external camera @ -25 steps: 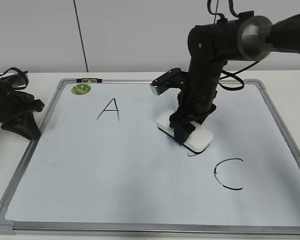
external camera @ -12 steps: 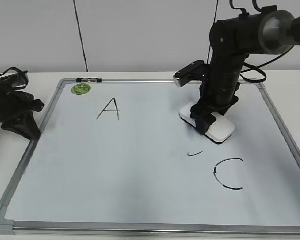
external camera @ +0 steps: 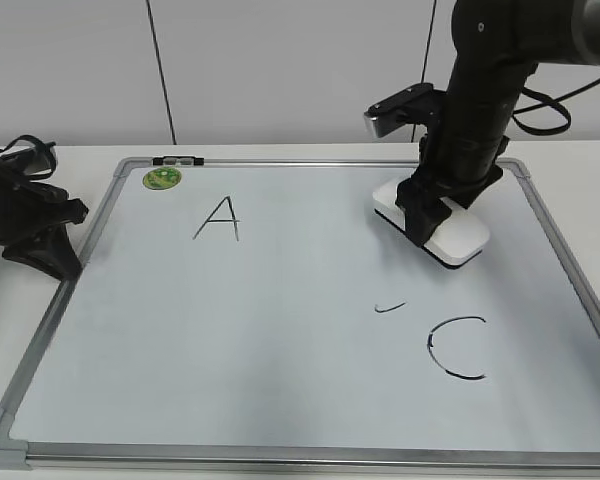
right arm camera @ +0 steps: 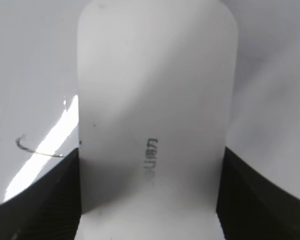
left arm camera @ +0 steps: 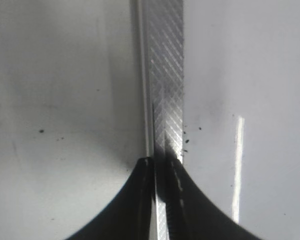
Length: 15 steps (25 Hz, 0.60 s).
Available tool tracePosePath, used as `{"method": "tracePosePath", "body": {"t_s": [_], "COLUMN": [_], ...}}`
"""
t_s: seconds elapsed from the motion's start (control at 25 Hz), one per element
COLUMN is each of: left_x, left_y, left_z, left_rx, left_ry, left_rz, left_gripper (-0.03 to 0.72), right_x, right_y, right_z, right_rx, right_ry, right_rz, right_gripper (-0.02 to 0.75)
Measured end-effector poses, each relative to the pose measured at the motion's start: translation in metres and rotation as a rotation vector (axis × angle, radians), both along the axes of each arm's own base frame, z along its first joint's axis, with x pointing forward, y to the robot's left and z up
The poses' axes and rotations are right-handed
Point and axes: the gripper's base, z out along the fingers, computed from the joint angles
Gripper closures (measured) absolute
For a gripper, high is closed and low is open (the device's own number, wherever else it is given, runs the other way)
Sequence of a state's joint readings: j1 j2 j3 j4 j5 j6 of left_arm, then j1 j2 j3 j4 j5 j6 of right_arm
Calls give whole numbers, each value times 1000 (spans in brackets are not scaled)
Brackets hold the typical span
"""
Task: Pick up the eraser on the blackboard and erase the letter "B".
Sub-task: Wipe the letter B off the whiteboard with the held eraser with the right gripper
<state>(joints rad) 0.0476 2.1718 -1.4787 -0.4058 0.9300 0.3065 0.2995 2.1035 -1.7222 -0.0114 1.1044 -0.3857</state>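
— Start at the left. What's that arm doing?
— The left gripper point(external camera: 50, 245) sits at the board's edge; in its wrist view the fingers look pressed together over the metal frame point(left arm camera: 165, 75), holding nothing I can see. Then the green magnet point(external camera: 162, 178) in the corner, then the "A" point(external camera: 218, 218)

— And the letter "B" point(external camera: 389, 306)?
— Only a short curved stroke shows near the middle of the blackboard point(external camera: 230, 340), just up and left of the "C" point(external camera: 457, 348). I'd judge it nearly wiped out

— Where's the eraser?
— The eraser point(external camera: 430, 229) is toward the board's upper right, well apart from that stroke. The right gripper point(external camera: 435, 212) is clamped on its two long sides, from above

— How will it handle?
— Light and stiff, I'd say: a hard plastic shell that won't give under the squeeze. It looks smooth, so it might slide in the fingers if dragged hard. The long sides near the middle seem the right place to hold it, keeping the underside flat

— Risk?
— Tilting it, so only an edge wipes
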Motion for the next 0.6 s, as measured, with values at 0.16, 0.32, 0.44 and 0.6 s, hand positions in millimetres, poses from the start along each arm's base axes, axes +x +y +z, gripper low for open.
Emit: {"method": "tracePosePath", "body": {"t_s": [0.16,0.32,0.44,0.6], "left_x": [0,0,0,0], "left_y": [0,0,0,0], "left_z": [0,0,0,0], "left_rx": [0,0,0,-2], "left_ry": [0,0,0,1], "left_rz": [0,0,0,1], "left_gripper": [656,656,656,656], "right_x": [-15,-18,-18,-14], "right_y": [-4,1,8,11], "right_z": [-8,-3,-5,-18], "right_rx": [-6,23,35,37], "right_ry": [55,26,7,12], "right_rz": [-4,-1,11,12], "right_gripper": [202,202,202,202]}}
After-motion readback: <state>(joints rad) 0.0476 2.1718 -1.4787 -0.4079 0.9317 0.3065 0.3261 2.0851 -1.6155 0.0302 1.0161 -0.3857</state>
